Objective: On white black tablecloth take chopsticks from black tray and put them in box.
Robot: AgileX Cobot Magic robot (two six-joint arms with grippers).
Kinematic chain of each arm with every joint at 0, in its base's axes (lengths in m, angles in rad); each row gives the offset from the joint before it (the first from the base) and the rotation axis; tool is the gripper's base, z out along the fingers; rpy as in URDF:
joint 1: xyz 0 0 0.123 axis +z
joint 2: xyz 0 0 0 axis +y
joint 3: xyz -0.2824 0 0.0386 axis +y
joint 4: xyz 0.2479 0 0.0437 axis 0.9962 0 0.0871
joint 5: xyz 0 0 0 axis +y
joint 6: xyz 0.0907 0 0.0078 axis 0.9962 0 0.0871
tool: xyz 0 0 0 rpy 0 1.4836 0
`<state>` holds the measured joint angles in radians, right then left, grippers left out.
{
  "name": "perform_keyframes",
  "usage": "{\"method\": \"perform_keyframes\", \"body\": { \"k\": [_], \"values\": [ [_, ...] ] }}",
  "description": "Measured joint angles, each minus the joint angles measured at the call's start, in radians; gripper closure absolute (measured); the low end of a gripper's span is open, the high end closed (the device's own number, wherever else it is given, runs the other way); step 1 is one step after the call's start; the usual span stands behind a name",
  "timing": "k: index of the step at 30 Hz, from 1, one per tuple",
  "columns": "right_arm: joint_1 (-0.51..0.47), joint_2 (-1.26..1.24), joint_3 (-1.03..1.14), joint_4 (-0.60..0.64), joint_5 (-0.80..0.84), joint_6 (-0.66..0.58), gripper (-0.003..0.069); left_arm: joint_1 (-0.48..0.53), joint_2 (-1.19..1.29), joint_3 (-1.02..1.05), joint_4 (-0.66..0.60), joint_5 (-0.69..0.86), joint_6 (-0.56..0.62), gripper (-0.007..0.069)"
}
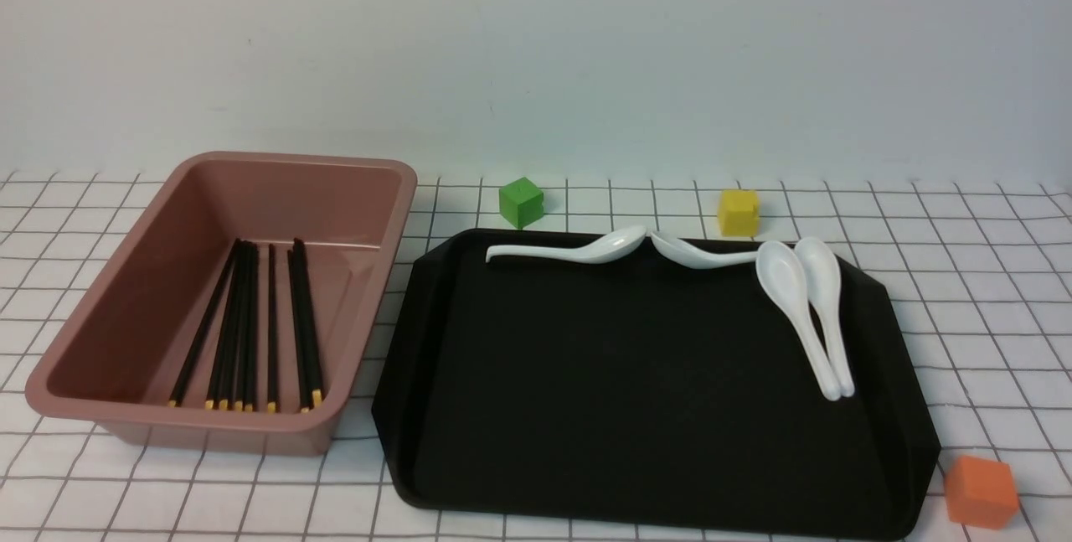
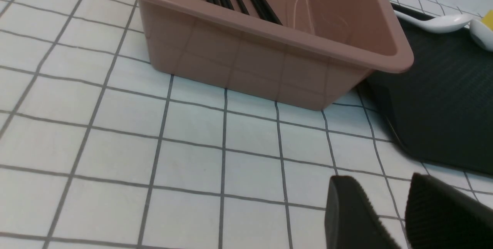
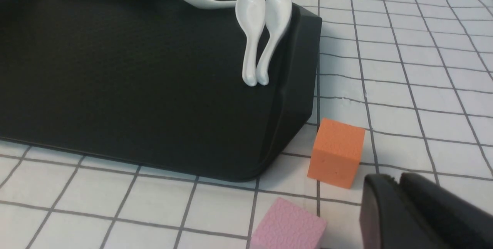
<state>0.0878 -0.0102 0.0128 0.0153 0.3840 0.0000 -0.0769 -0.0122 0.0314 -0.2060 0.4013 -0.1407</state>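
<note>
Hovering well over the tablecloth (image 2: 185,164), the left gripper (image 2: 389,210) shows only its two ribbed black fingers at the edge of its wrist view, a small gap between them and nothing held. The right gripper (image 3: 400,203) likewise hangs well above the cloth, its two fingers nearly closed with nothing between them. Neither arm appears in the front view.

Nearest the right gripper lie a pink cube (image 3: 289,224) and an orange cube (image 3: 337,152), the orange one just off the near right corner of the black tray (image 1: 636,408). The tray sits right of centre on the cloth. It carries four white spoons (image 1: 804,316): two lie side by side near its right edge, bowls pointing away, and two lie along the far rim, bowls meeting.

Just left of the tray stands the box (image 1: 100,358), its long side running away from the robot. All the chopsticks (image 1: 251,324) visible lie inside it on the floor, roughly parallel to its length, gold ends toward the near wall. Beyond the tray's far rim rest a green cube (image 1: 521,202) and a yellow cube (image 1: 738,212), well apart from each other.
</note>
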Motion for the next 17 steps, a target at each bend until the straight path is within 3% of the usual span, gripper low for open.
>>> {"method": "perform_keyframes", "body": {
  "k": [17],
  "values": [
    [0.000, 0.000, 0.000, 0.000, 0.000, 0.000, 0.0554, 0.000, 0.000, 0.000, 0.000, 0.000, 0.000, 0.0386]
  ]
}}
